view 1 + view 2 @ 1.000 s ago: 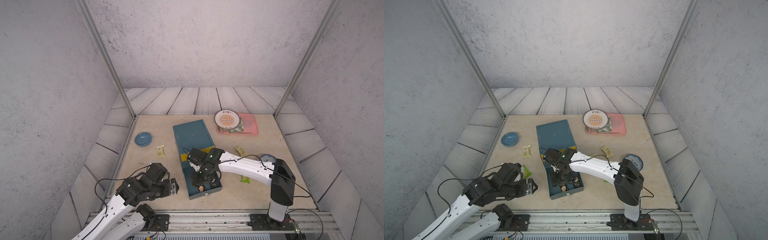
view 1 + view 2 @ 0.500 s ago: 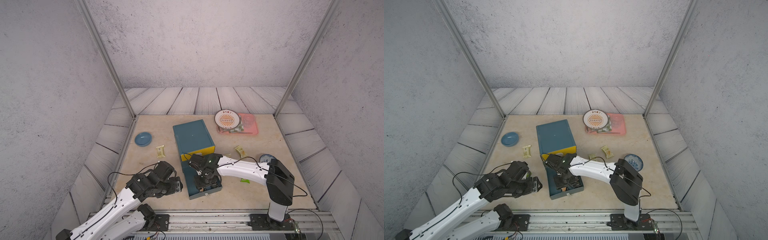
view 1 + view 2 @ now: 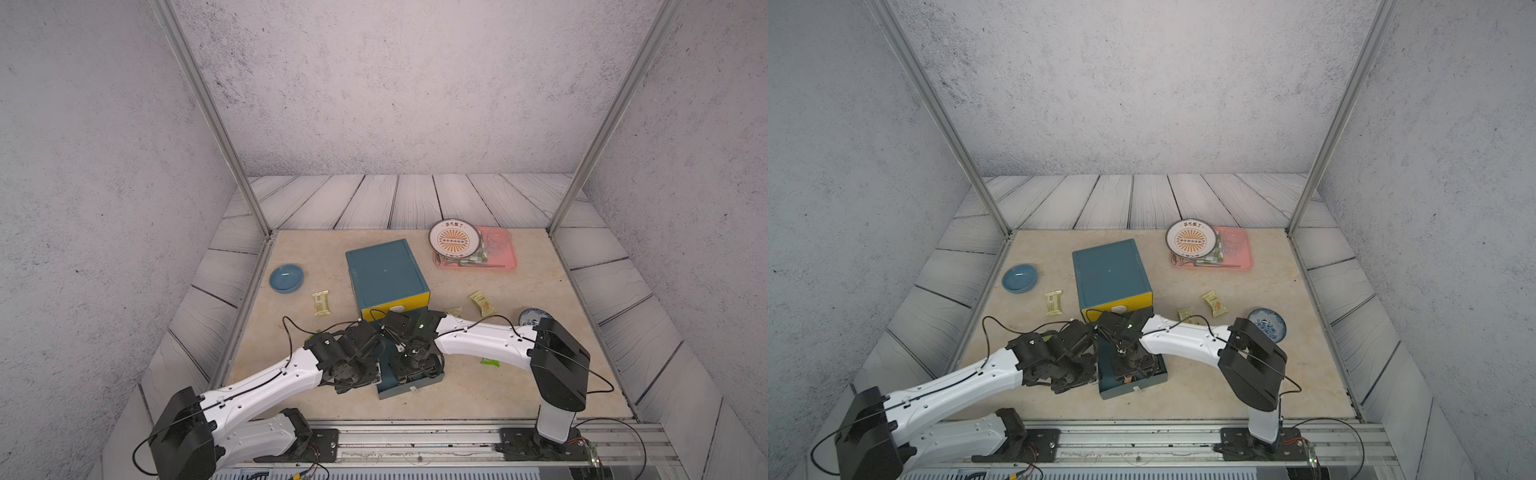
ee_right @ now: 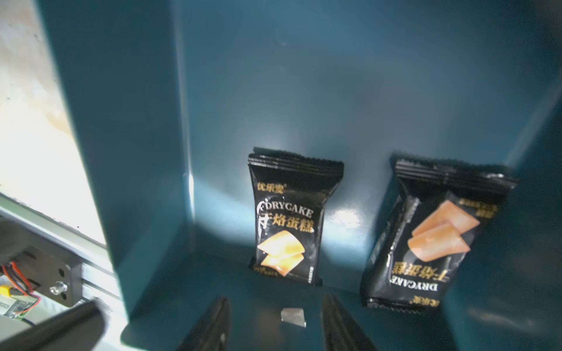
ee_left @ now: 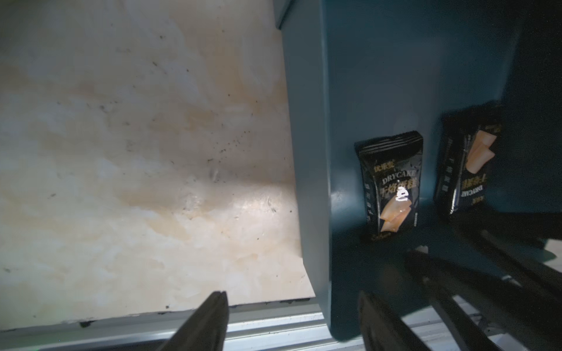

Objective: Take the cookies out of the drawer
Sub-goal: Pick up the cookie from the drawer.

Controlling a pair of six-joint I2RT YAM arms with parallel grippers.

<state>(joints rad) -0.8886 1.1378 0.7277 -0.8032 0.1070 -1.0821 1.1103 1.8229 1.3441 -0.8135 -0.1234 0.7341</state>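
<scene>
In both top views, the teal metal drawer (image 3: 409, 385) is standing pulled out of the teal box with a yellow front (image 3: 384, 270) on the beige stone counter (image 3: 478, 399). Both white arms (image 3: 478, 340) are crowding over it. Pale yellow wrapped cookie packets (image 3: 321, 302) are already lying out on the counter.

In the left wrist view, the left pincer (image 5: 292, 296) is gaping empty, straddling the drawer's side wall.

In the right wrist view, the right pincer (image 4: 275, 299) is hanging released and empty, just short of a black foil cookie packet (image 4: 289, 218). A second black packet (image 4: 431, 237) is lying beside it, and both are on the drawer floor.

Doing this well likely means dropping the right pincer squarely across the nearer packet's width, with the left pincer closing on the side wall to hold the drawer steady.
</scene>
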